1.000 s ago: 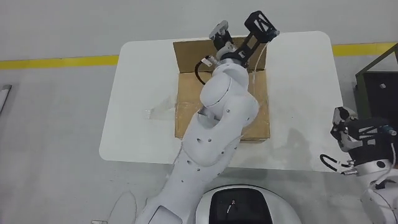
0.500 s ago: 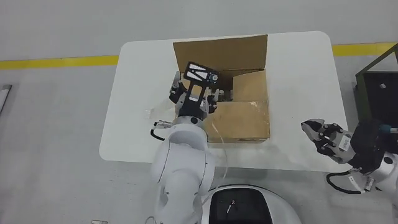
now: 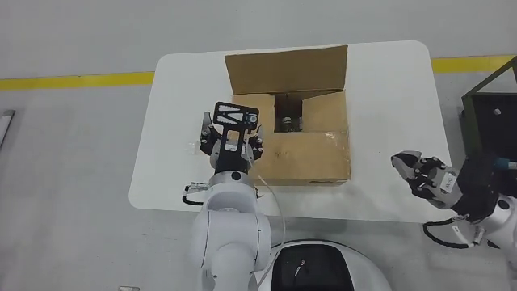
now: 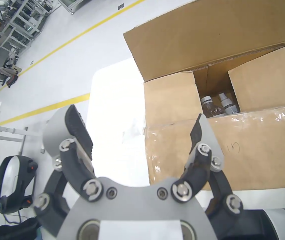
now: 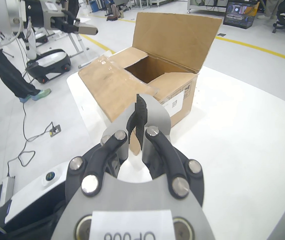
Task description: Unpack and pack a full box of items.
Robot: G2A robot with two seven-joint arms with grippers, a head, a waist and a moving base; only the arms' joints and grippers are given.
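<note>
My left pincer [image 4: 136,116] hangs released and empty over the white table [image 4: 112,96], just beside the left side of the one cardboard box [image 4: 232,146]. My right pincer [image 5: 140,106] is clenched on nothing over the table's right side, well apart from the box. The box stands mid-table with one rear flap upright and three folded inward, and through the single gap I count two bottle tops [image 4: 206,99], their bodies and anything else inside hidden under cardboard.

Left hand [image 4: 136,116] withdrawn from far flap [image 3: 287,69] to box's [image 3: 311,158] left, right hand [image 3: 406,164] inward
</note>
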